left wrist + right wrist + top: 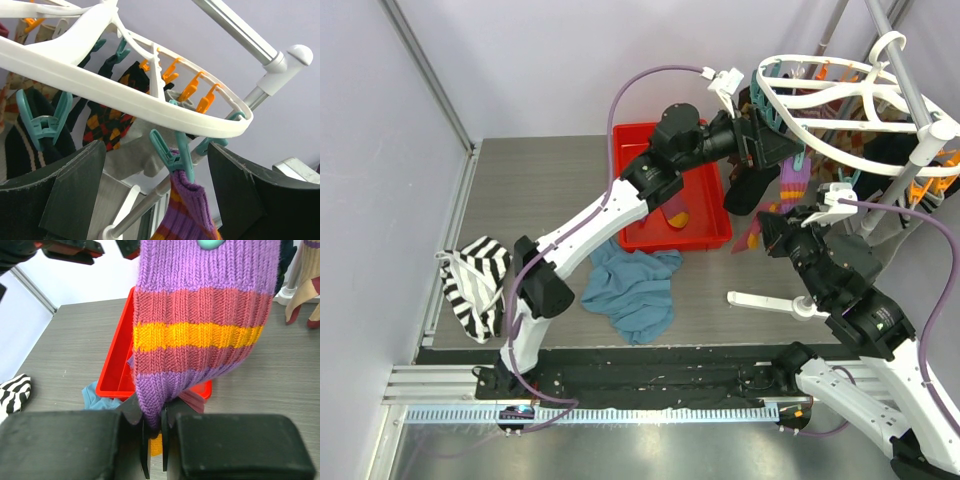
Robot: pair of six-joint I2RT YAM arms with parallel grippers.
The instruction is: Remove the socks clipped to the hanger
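A grey wood-grain table (550,190) is seen from above, and at its far right a large white plastic oval drying hanger (125,95) is hung from a slanted metal pole (235,30). A red rectangular plastic tray (710,210) is set on the middle of the table. A crumpled blue cloth (635,290) is laid just in front of it, and a black-and-white striped cloth (475,285) is left at the table's left edge. Several socks are clipped under the hanger's rim. Among them are a brown, orange and black argyle sock (107,117), a dark sock (25,145) and a purple knitted sock with orange and pink stripes (200,315). The striped sock is held at its cuff by a teal plastic clip (172,155), and a row of orange clips (192,90) is seen further along the rim. The left gripper (156,170) is raised to the hanger with its jaws spread wide on either side of the teal clip, and neither pad is seen touching it. The right gripper (155,440) is clamped on the middle of the striped sock, whose toe end hangs free beyond the two fingers.
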